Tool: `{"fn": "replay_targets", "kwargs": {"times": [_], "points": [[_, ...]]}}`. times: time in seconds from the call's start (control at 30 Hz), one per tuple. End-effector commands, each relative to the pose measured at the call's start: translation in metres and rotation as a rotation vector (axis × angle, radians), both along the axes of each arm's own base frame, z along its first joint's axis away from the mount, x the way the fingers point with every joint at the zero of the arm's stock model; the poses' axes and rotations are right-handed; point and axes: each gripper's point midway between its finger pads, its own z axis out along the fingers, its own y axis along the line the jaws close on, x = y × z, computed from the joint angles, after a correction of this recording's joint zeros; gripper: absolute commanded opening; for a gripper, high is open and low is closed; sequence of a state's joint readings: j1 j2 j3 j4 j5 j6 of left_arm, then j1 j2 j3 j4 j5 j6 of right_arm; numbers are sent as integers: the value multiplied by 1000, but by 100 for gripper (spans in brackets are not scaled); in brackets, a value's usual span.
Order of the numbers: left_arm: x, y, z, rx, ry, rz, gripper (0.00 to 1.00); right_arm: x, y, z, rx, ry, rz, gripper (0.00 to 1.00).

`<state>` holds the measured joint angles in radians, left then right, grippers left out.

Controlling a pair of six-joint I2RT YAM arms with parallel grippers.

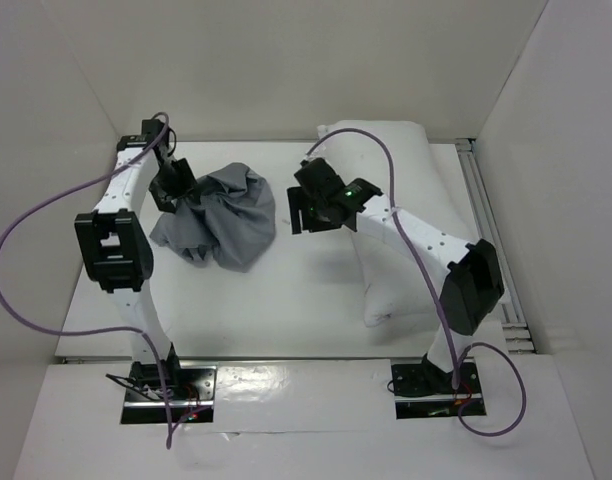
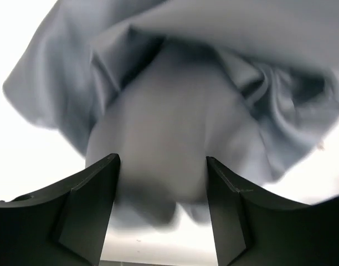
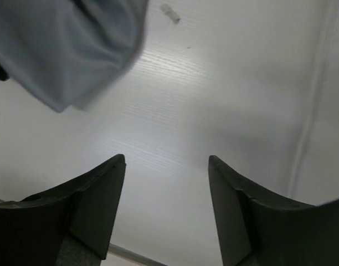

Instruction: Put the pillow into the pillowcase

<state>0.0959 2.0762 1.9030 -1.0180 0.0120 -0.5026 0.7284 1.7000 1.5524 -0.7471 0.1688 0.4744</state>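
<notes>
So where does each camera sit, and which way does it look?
Top: above and behind the robot, looking down on the table, pillow and pillowcase; left arm and right arm show.
Left wrist: on the left arm, facing the pillowcase; left gripper open.
Right wrist: on the right arm, facing bare table; right gripper open.
All three see the pillowcase.

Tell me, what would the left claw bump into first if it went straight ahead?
The crumpled grey pillowcase. The left claw points right at it, open, with cloth bulging between its fingers. It may be touching already; the depth is hard to judge.
</notes>
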Motion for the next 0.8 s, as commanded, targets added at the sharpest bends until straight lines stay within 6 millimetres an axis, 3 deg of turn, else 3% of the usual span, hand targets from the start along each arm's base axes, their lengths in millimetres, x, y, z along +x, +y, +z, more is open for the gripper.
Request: {"fn": "replay_targets", "kwargs": {"times": [0.0, 0.03, 0.07, 0.1, 0.13, 0.17, 0.23, 0.27, 0.37, 0.4, 0.47, 0.5, 0.57, 0.63, 0.67, 0.7, 0.73, 0.77], "points": [[-14, -1, 77, 5, -208, 16, 74, -10, 58, -7, 77, 4, 126, 72], [-21, -5, 79, -13, -207, 23, 74, -16, 82, -16, 72, 11, 170, 75], [-28, -6, 73, -21, -187, 37, 74, -21, 93, -22, 66, 18, 191, 78], [-39, -7, 57, -30, -149, 50, 76, -24, 107, -25, 76, 21, 218, 80], [-40, -5, 60, -16, -181, 65, 77, -27, 127, -19, 101, 1, 262, 84], [-45, -4, 55, -13, -170, 85, 77, -31, 141, -35, 101, 33, 293, 86], [-57, -6, 42, -19, -136, 95, 79, -36, 169, -33, 128, 9, 333, 89], [-62, -4, 45, -12, -141, 131, 79, -36, 175, -48, 99, 14, 330, 90], [-73, -2, 32, -1, -136, 157, 79, -28, 194, -53, 81, -48, 300, 90], [-75, -3, 30, -1, -139, 157, 79, -23, 196, -73, 45, -38, 287, 90], [-75, -6, 19, -19, -143, 150, 79, -17, 206, -78, 64, -33, 269, 90], [-74, -6, 14, -20, -128, 150, 79, -16, 208, -94, 52, -12, 258, 89], [-66, -5, 1, -20, -115, 150, 79, -11, 212, -102, 68, -4, 249, 88], [-60, -3, -5, -11, -112, 153, 77, -2, 216, -113, 78, 3, 236, 81], [-60, -1, -16, -1, -81, 158, 72, 0, 220, -111, 91, 0, 229, 77], [-56, 0, -16, -1, -83, 158, 68, 8, 217, -124, 73, 4, 213, 72], [-50, 0, -13, 0, -93, 158, 56, 9, 217, -126, 60, 6, 206, 62], [-47, 4, -12, 0, -98, 167, 31, 19, 218, -117, 75, -7, 195, 31]]}}
